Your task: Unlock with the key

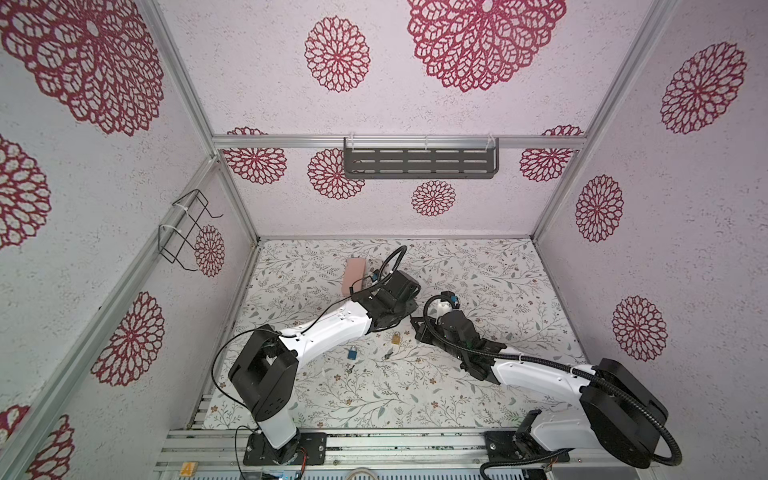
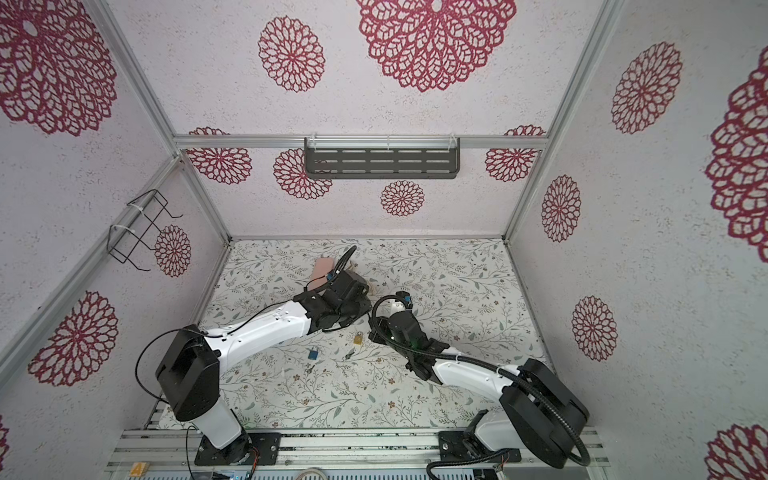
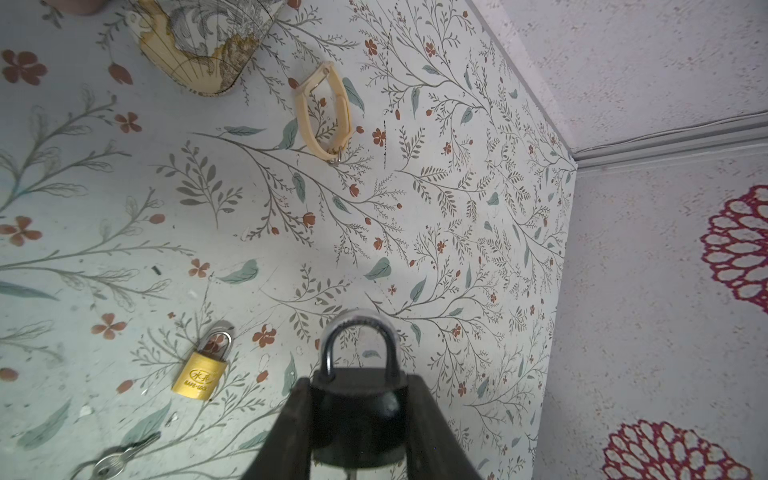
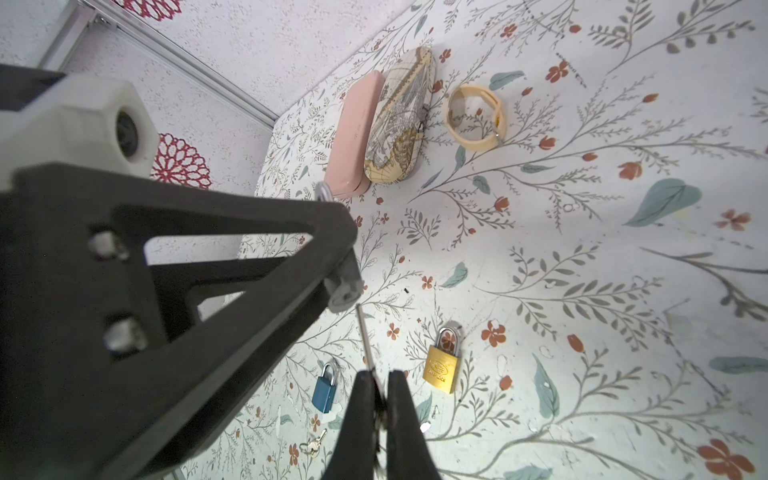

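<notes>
The key (image 4: pixel 365 340) shows edge-on as a thin metal blade, pinched at its head by the right gripper (image 4: pixel 381 376), whose jaws are narrow around it. The blade's tip meets the underside of the black padlock (image 3: pixel 357 399); I cannot tell whether it sits in the keyhole. The left gripper (image 3: pixel 359 380) clamps that padlock by its body, above the table (image 1: pixel 478 374), silver shackle pointing away from the wrist. On the table just beyond lie a brass padlock (image 4: pixel 442 368), a blue padlock (image 4: pixel 325 388) and spare keys (image 4: pixel 313 444). Farther off, a pink case (image 4: pixel 353 133) touches a patterned case (image 4: pixel 399 116), with a cream bracelet (image 4: pixel 473 116) beside them.
</notes>
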